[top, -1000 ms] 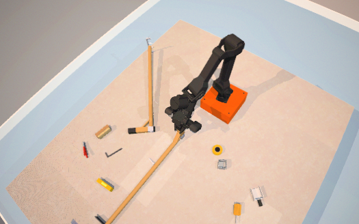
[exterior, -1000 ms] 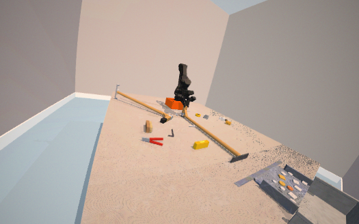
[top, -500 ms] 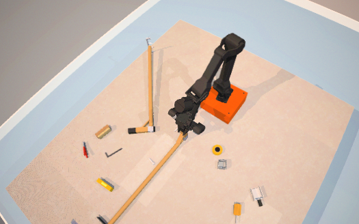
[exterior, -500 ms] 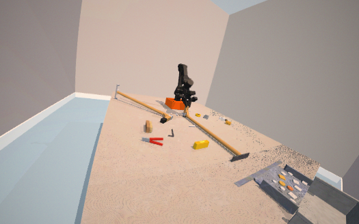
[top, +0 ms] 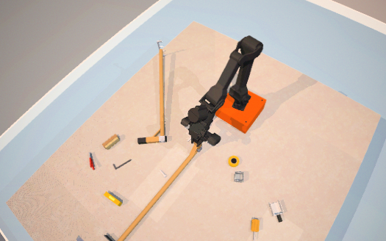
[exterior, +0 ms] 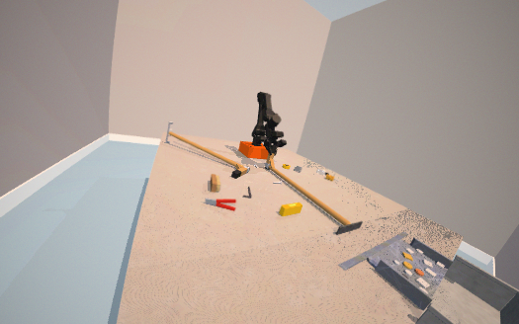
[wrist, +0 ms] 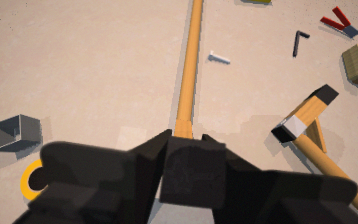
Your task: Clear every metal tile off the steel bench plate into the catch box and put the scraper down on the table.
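My gripper [top: 198, 145] [exterior: 270, 154] [wrist: 186, 136] is shut on the near end of the long scraper's wooden handle [top: 155, 198] [exterior: 312, 197] [wrist: 190, 65]. The dark scraper blade [exterior: 349, 227] is at the far end, on the robot's side of the bench plate; whether it touches the table I cannot tell. The steel bench plate [exterior: 389, 259] has dark side walls and bears several white, yellow and orange tiles. An orange tile [exterior: 419, 272] lies near its middle. The grey catch box [exterior: 482, 279] adjoins its far end; part is cut off by the frame, and I see no tile inside.
A long hook-ended tool [top: 162, 92] [exterior: 204, 147] lies beside the arm. A wooden block [top: 111, 142], red pliers [top: 92, 162] [exterior: 225, 201] and a yellow level [top: 113, 198] [exterior: 291, 209] are on one side of the handle; yellow tape [top: 234, 161] and a grey box [top: 238, 176] are on the other.
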Controlling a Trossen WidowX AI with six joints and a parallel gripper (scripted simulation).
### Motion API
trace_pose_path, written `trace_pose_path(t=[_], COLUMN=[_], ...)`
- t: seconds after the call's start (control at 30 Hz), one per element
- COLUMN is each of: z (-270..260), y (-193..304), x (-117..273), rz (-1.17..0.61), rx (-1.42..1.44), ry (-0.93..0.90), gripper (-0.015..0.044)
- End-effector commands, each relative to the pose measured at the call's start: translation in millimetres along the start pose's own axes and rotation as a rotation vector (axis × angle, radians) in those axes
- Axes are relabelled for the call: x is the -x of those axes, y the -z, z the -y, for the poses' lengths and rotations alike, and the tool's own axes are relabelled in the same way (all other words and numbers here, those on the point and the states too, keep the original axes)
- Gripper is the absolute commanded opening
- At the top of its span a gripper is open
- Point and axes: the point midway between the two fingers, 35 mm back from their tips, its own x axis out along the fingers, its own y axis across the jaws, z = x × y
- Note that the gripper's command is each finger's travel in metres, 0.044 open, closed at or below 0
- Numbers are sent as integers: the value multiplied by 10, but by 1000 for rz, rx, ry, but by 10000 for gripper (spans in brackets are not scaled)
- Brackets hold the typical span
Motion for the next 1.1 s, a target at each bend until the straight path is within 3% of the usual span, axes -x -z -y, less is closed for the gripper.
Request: trace_pose_path(t=[0.0, 1.07], z=[3, -31], y=[-97, -524], x=[-31, -309], rz=[9, 11], rx=[0, 1], ry=[2, -1], gripper=[0, 0])
